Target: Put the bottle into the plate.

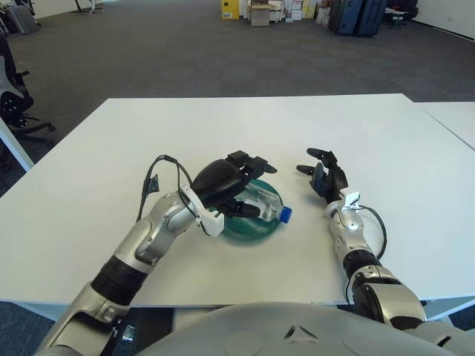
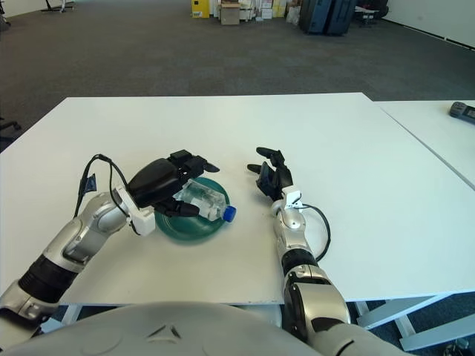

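A clear plastic bottle [image 1: 266, 200] with a blue cap [image 1: 286, 215] lies on its side on a dark green plate [image 1: 252, 236] in the middle of the white table [image 1: 245, 126]. The cap sticks out over the plate's right rim. My left hand [image 1: 241, 185] is over the plate, its fingers above the bottle and its thumb below, open around the bottle's rear part. My right hand [image 1: 320, 174] shows to the right of the plate, fingers spread and holding nothing.
A second white table [image 1: 453, 119] stands at the right with a black device [image 2: 464, 111] on it. An office chair [image 1: 15, 96] is at the far left. Boxes and cases [image 1: 297, 11] stand at the back of the room.
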Controlling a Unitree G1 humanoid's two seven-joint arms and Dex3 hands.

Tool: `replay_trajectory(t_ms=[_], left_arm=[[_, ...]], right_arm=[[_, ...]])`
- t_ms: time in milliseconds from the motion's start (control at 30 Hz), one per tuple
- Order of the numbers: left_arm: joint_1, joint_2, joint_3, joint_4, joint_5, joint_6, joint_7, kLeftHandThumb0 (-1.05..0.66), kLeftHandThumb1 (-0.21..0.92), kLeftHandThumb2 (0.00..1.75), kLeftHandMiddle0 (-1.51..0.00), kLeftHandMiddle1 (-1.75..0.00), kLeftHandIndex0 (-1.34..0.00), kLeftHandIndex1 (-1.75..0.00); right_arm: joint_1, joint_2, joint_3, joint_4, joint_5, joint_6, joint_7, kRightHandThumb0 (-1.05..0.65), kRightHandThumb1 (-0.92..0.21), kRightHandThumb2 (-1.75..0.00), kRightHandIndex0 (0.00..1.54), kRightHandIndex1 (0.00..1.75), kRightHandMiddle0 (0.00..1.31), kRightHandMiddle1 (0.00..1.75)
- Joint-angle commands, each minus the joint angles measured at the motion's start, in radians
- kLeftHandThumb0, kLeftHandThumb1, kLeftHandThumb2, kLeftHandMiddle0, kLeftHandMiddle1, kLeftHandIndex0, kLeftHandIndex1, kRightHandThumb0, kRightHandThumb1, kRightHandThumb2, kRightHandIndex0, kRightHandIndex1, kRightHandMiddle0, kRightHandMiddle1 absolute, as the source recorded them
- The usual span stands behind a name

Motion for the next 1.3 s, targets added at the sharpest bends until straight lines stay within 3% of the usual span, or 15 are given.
replay_trajectory(t_ms=[0, 400, 633, 833, 967, 1067, 1267], left_arm=[[-0.028, 0.019, 0.018, -0.015, -0.021, 0.021, -0.048, -1.05, 0.92, 0.71, 0.00, 0.00, 0.00, -0.08], [-0.013, 0.012, 0.032, -0.050, -0.100, 0.081, -0.131, -1.05, 0.92, 0.79, 0.00, 0.00, -0.02, -0.06], [-0.001, 0.001, 0.045, -0.086, -0.137, 0.141, -0.156, -1.05, 0.92, 0.86, 0.00, 0.00, 0.00, -0.24], [-0.013, -0.022, 0.111, -0.038, -0.216, 0.176, -0.130, -1.05, 0.92, 0.87, -0.08, -0.02, 0.00, -0.43], [-0.010, -0.065, 0.168, 0.022, -0.326, 0.202, -0.115, -1.04, 0.92, 0.87, -0.16, -0.04, 0.00, -0.55], [0.027, -0.184, 0.223, 0.030, -0.501, 0.290, -0.090, -0.99, 0.92, 0.85, -0.23, -0.05, 0.00, -0.64], [0.007, -0.312, 0.350, 0.259, -0.719, 0.189, -0.045, -0.80, 0.92, 0.82, -0.33, -0.06, 0.00, -0.76]], right_arm=[[0.060, 0.041, 0.011, 0.040, 0.000, 0.029, 0.006, -0.78, -0.92, -0.91, 0.58, 0.63, 0.15, 0.93], [0.059, 0.048, 0.007, 0.043, 0.000, 0.036, 0.007, -0.87, -0.92, -1.02, 0.66, 0.62, 0.31, 0.98], [0.063, 0.050, 0.007, 0.037, -0.003, 0.036, 0.001, -0.84, -0.92, -1.03, 0.69, 0.64, 0.38, 1.02], [0.066, 0.047, 0.008, 0.034, -0.002, 0.029, 0.016, -0.84, -0.92, -1.00, 0.69, 0.65, 0.40, 1.03], [0.066, 0.042, 0.009, 0.033, -0.006, 0.038, 0.016, -0.85, -0.92, -1.00, 0.66, 0.69, 0.39, 1.05], [0.068, 0.035, 0.010, 0.031, -0.013, 0.041, 0.008, -0.85, -0.92, -1.00, 0.67, 0.71, 0.40, 1.05], [0.066, 0.023, 0.008, 0.037, -0.015, 0.045, 0.009, -0.87, -0.92, -1.01, 0.69, 0.74, 0.35, 1.03]])
